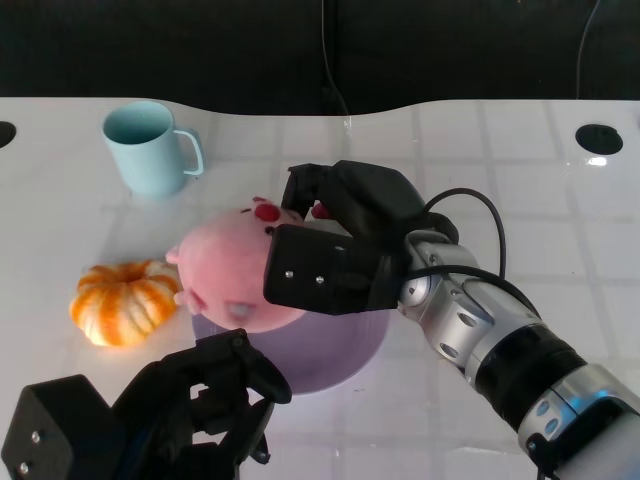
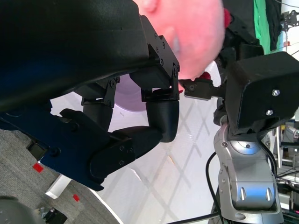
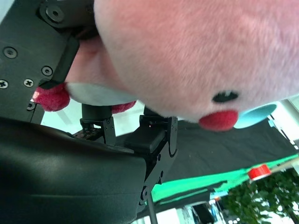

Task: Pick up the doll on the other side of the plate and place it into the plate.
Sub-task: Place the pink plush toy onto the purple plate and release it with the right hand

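Observation:
A pink plush doll (image 1: pixel 225 270) with red cheeks and feet lies over the lilac plate (image 1: pixel 340 355) in the head view. My right hand (image 1: pixel 340 245) grips the doll from its right side, fingers wrapped over its top. The doll (image 3: pixel 196 56) fills the right wrist view, held against the black fingers (image 3: pixel 60 56). My left hand (image 1: pixel 200 405) hovers near the plate's front left rim with its fingers curled in, holding nothing. In the left wrist view the doll (image 2: pixel 187 32) and the right hand (image 2: pixel 254 84) show beyond the left hand's fingers (image 2: pixel 159 116).
An orange pumpkin toy (image 1: pixel 125 300) sits left of the plate. A light blue mug (image 1: pixel 150 148) stands at the back left. The white table (image 1: pixel 520 190) ends at a dark backdrop at the far side.

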Robot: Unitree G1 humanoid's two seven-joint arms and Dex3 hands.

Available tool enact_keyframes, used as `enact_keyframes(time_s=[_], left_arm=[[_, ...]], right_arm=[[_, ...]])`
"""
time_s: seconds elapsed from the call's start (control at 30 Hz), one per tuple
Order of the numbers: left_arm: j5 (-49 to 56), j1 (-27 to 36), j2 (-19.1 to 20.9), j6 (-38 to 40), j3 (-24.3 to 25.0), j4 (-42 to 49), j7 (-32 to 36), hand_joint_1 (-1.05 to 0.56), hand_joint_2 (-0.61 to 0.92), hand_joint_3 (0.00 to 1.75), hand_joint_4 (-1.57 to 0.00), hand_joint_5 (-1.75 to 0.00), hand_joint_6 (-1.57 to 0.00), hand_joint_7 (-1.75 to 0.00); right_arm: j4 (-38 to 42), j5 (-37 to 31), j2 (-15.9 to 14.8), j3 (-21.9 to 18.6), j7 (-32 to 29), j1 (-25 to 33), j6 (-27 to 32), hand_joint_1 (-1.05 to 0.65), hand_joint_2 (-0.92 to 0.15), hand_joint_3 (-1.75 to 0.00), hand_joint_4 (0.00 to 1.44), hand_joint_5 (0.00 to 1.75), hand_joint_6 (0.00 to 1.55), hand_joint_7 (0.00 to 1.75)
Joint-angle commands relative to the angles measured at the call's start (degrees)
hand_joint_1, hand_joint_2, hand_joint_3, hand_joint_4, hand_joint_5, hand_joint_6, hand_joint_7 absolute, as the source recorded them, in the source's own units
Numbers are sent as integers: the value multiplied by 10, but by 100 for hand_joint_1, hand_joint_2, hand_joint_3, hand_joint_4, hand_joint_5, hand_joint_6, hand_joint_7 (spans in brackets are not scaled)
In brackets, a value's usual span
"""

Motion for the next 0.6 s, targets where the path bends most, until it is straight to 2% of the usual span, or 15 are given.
enact_keyframes(time_s=[0.03, 0.07, 0.1, 0.13, 0.2, 0.27, 0.47, 0.6], left_arm=[[4, 1, 3, -6, 1, -3, 6, -36, 57, 106, -65, -175, -72, -139], [4, 1, 3, -6, 1, -3, 6, -36, 57, 106, -65, -175, -72, -138], [4, 0, 3, -7, 1, -2, 5, -36, 57, 106, -66, -175, -72, -138], [4, 0, 4, -9, 2, -1, 5, -36, 57, 106, -66, -175, -72, -138], [4, 0, 5, -8, 2, -1, 4, -36, 57, 106, -66, -175, -72, -138], [4, -1, 5, -8, 2, -1, 4, -37, 57, 106, -66, -175, -72, -138], [3, -1, 5, -8, 3, 0, 4, -37, 57, 105, -66, -175, -72, -138], [3, -1, 5, -9, 3, 2, 3, -37, 57, 105, -66, -175, -72, -137]], right_arm=[[-5, 9, 4, -4, 16, -7, 15, -23, -79, -19, 81, 156, 94, 54], [-7, 10, 3, -4, 20, -6, 16, -25, -84, -12, 77, 145, 90, 37], [-11, 9, 0, -3, 31, -6, 21, -28, -87, -9, 71, 131, 87, 27], [-14, 8, -2, -1, 39, -6, 23, -37, -90, -9, 57, 97, 74, 13], [-21, 0, -12, 7, 55, -6, 27, -46, -92, -12, 47, 61, 61, 4], [-31, -9, -22, 15, 68, -5, 28, -56, -92, -17, 33, 37, 47, 1], [-92, -14, -58, 25, 119, 13, 33, -74, -92, -23, 13, 22, 25, 0], [-170, -16, -93, 26, 158, 40, 32, -81, -92, -25, 9, 20, 20, 0]])
